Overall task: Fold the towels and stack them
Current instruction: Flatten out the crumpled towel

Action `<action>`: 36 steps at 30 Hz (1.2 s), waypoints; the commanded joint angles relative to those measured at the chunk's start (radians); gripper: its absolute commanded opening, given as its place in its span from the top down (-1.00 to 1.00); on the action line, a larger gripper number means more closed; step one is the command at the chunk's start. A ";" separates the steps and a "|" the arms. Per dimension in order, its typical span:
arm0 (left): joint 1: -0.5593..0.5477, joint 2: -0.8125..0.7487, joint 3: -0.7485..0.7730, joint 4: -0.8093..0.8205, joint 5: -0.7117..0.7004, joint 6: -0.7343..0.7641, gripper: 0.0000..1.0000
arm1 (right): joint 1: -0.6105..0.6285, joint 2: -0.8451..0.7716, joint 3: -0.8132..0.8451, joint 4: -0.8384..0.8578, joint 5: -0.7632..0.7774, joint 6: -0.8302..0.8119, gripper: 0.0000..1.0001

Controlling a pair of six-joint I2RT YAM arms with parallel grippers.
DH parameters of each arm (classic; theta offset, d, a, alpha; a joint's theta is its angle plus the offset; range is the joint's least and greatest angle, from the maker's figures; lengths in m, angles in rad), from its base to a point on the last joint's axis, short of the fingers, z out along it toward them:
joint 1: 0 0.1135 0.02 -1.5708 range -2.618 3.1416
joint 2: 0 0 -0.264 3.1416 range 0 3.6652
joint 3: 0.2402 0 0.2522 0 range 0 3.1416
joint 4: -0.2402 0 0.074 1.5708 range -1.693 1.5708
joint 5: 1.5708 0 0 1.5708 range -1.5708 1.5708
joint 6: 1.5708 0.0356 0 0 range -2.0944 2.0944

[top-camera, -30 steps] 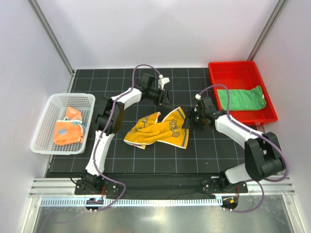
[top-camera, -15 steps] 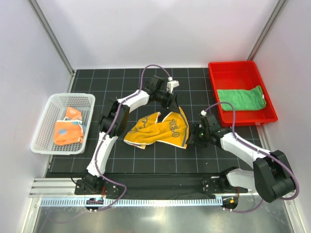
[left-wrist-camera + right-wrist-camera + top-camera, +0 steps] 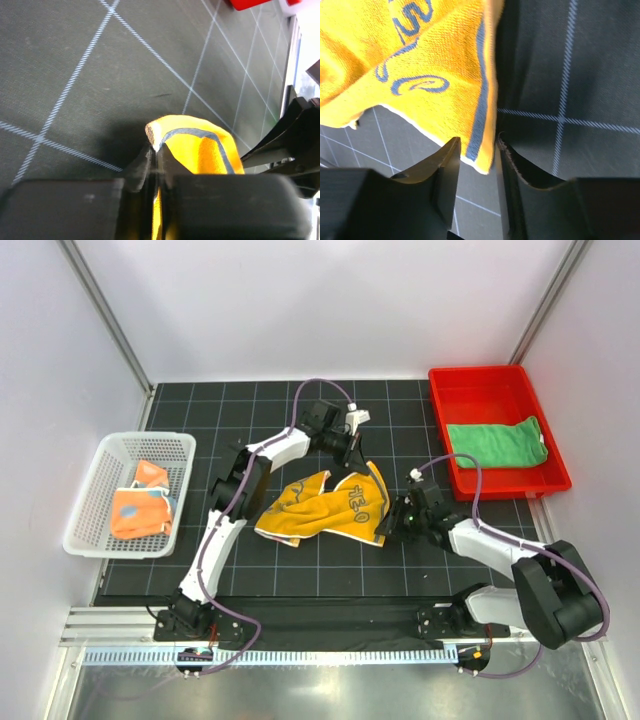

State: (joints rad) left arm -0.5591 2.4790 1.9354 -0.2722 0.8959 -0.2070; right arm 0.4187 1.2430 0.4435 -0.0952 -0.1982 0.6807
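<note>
The black gridded mat [image 3: 300,570] carries the crumpled yellow-orange terry towel with dark blue edging [image 3: 320,508] at its middle. The left gripper [image 3: 156,150] is pinched tight on the towel's far corner. The right gripper [image 3: 476,150] straddles its near right corner with jaws apart.

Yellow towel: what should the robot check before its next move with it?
1. Left gripper pinching a corner of the yellow towel: ok.
2. Right gripper closed on its corner: not ok; the towel's edge sits between its jaws with a gap showing.
3. Yellow towel lying flat: not ok, it is crumpled.
4. Green towel out of the way in the red tray: ok.
5. Whether the left grip will hold: cannot tell.
</note>
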 commanded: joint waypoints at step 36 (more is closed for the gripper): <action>0.038 -1.207 -0.208 -0.271 -0.367 -0.107 1.00 | 0.025 -0.375 1.040 -0.551 -0.009 -0.840 0.98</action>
State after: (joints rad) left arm -0.4957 1.3373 1.7512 -0.5285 0.5434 -0.3080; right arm 0.4526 0.9333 1.4860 -0.6842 -0.1253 -0.0967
